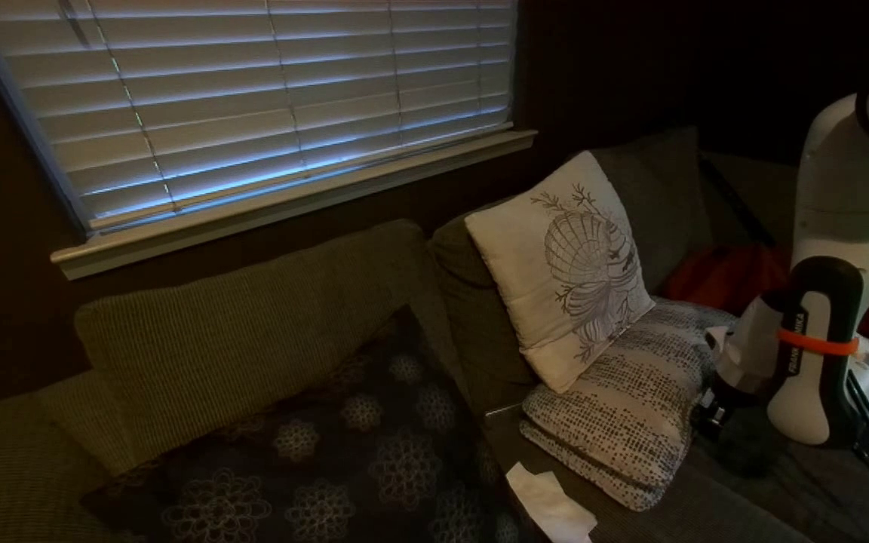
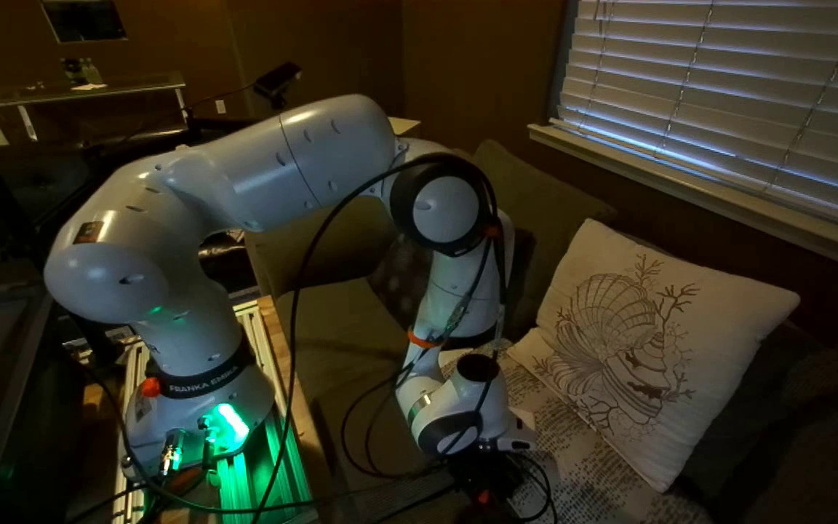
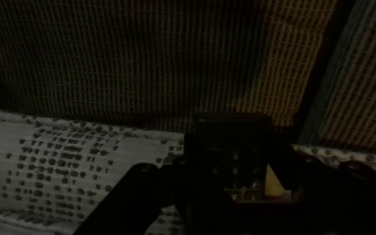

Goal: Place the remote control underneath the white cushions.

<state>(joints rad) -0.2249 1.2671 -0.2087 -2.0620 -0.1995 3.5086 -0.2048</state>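
Sofa (image 1: pixel 253 317) below blinds (image 1: pixel 208 83), dim; speckled cushion (image 1: pixel 619 403) atop.

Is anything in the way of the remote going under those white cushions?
No separate obstacle shows between the remote, held in the gripper, and the speckled cushion. The cushion itself, lying on the sofa, may need lifting.

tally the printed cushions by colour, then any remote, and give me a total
White: 2, the shell-print cushion and the speckled cushion (its edge looks doubled; counted as one)
Dark: 1, the flower-motif cushion
Remote control: 1
Total: 4
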